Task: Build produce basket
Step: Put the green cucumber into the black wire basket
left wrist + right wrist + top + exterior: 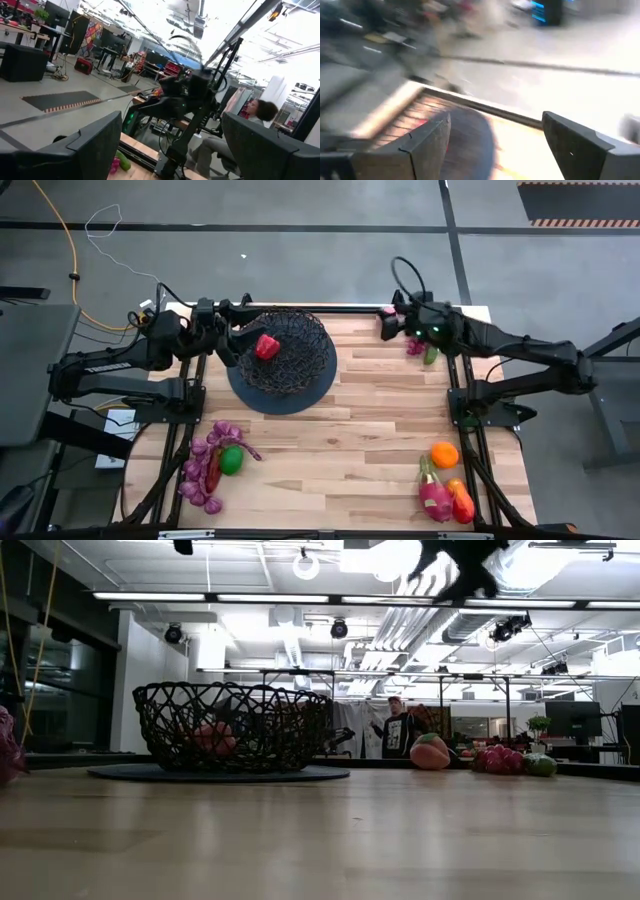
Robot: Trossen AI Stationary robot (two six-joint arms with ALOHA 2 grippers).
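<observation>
Left claw [232,340] was high above the basket's [300,385] left rim, fingers [95,145] spread wide, nothing between them. Right claw [392,322] hung off to the right of the basket, near the bench's [340,450] far edge, fingers [427,137] also wide apart and gripping nothing as far as I could see.

I saw the basket on a dark round base at the far-left part of the bench, one red fruit [266,346] lying inside it toward the left claw. Low view showed that fruit [213,736] through the mesh.

Produce elsewhere: purple grape bunches [205,470] with a green lime [231,460] well in front of the basket, at the near-left corner. An orange [444,454] plus pink and red-orange fruits [445,498] lay far right of the basket, near corner. A small pink and green cluster [422,350] lay just below the right claw.

A person [397,728] stood in the room behind the basket.
</observation>
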